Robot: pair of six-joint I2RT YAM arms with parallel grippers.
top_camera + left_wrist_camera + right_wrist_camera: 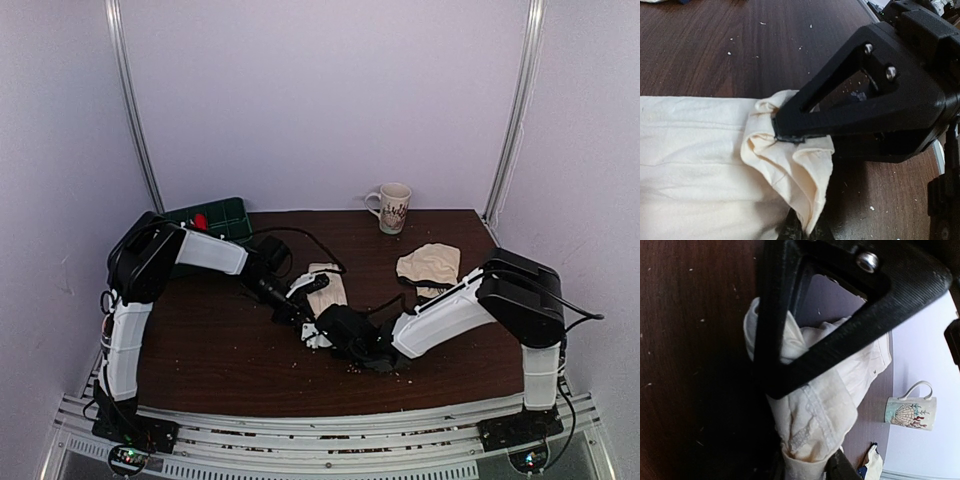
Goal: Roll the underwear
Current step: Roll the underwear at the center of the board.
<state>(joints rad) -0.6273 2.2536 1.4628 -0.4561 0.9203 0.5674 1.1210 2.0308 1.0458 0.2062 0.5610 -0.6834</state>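
Observation:
The cream underwear [328, 288] lies lengthwise in the middle of the brown table, and both grippers meet at its near end. My left gripper [298, 312] comes in from the left. In the left wrist view it [802, 231] is shut on a raised fold of the underwear [690, 165]. My right gripper [322, 332] comes in from the right. In the right wrist view its jaws [807, 467] are closing on a bunched, lace-edged part of the underwear [825, 410]. The two grippers' black fingers cross over the same lifted end.
A second cream cloth [430, 265] lies crumpled at the right of the table. A white patterned mug [392, 207] stands at the back edge, and a green tray [215, 218] sits at the back left corner. Crumbs dot the wood.

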